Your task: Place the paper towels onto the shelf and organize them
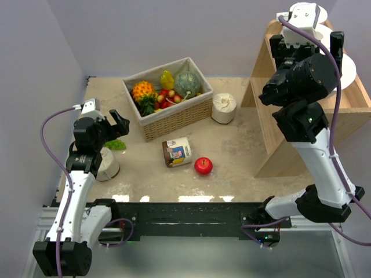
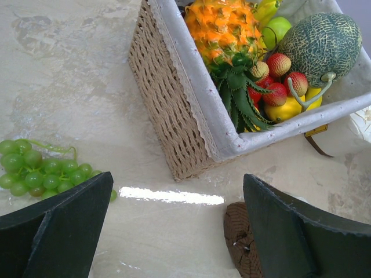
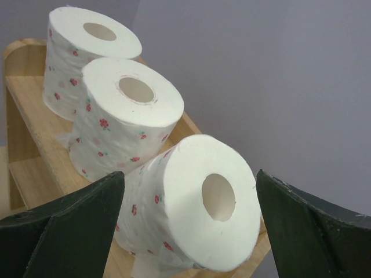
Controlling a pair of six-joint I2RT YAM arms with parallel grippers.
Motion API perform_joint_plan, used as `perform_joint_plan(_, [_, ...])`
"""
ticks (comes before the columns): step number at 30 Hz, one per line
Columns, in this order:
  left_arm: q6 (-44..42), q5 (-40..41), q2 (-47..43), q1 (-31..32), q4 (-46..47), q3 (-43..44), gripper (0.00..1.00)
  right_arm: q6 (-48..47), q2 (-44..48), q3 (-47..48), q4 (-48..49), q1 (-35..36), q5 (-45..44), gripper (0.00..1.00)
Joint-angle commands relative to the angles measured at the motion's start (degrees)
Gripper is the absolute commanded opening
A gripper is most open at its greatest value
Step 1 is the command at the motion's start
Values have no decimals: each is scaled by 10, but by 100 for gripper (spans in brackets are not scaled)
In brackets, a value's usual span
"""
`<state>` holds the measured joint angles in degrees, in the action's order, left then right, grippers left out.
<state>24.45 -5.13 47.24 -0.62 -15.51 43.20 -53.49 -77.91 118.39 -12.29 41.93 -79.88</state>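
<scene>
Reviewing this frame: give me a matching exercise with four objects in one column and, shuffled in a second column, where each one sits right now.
Objects
1. apple
2. grapes
3. melon
4. nearest dotted roll

Places
A. inside the basket
B. on the shelf, in front of the open right gripper
C. on the table, just right of the wrapped paper roll lying on its side
D. on the table, left of the basket

Pairs: 1-C, 2-D, 3-A, 4-B
</scene>
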Motion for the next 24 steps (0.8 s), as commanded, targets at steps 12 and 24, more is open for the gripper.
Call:
perform_joint_plan(12, [-5,-13,-7,2,17,1,100,-85,-34,23,57,-2,-19,90])
perform_joint_plan(24, [-4,-9,-4,1,16,0,100,104,-7,10,-90,-39,82,84])
